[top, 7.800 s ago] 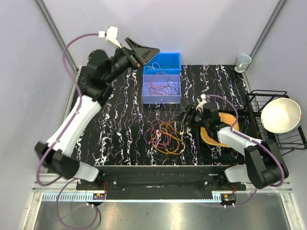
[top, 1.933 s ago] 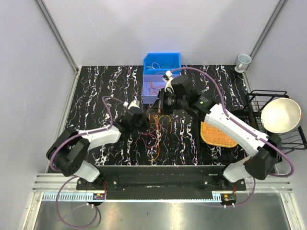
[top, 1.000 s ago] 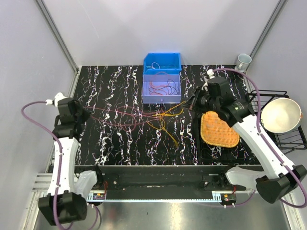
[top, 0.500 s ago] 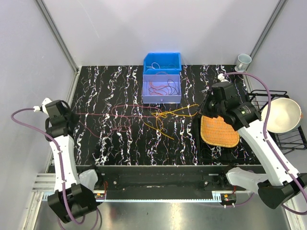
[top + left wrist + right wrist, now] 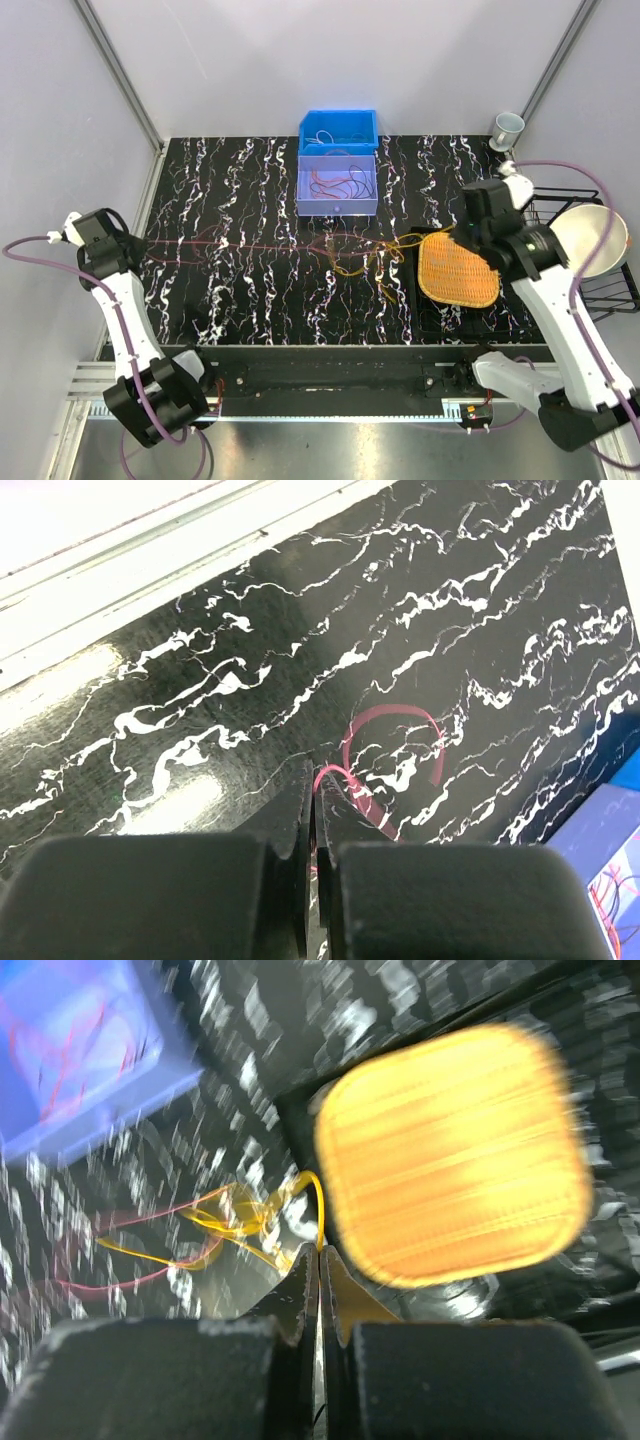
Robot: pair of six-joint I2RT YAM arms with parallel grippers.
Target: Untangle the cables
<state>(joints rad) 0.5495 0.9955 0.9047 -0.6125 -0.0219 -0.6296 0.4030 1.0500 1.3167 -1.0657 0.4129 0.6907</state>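
Left claw (image 5: 314, 800): jaws pressed together on a thin red cable (image 5: 392, 712). The cable's free end curls in a small loop over the black marbled surface (image 5: 200, 680), just past the fingertips.

Right claw (image 5: 320, 1258): jaws likewise closed, pinching a yellow cable (image 5: 318, 1200) that rises from between the tips. This wrist view is blurred.

From above, the two claws are well apart. The left one is far to the left of the lilac bin (image 5: 337, 208) and nearer the arm bases. The right one is to the bin's right, also on its near side.

Between them the cables (image 5: 352, 254) run in an almost straight, taut line across the surface, passing just on the near side of the lilac bin. The left stretch is reddish strands. A small knot of yellow and orange loops sits to the near right of the bin, with one orange loop trailing toward the near edge. A few more cables lie coiled inside the lilac bin.

A blue bin (image 5: 338, 122) stands directly behind the lilac bin. To the lilac bin's right, past the knot, lies an orange woven mat (image 5: 460, 272). Farther right, a black wire rack (image 5: 545, 200) holds a cream bowl (image 5: 585, 240). A pale mug (image 5: 507, 128) stands to the bin's far right.
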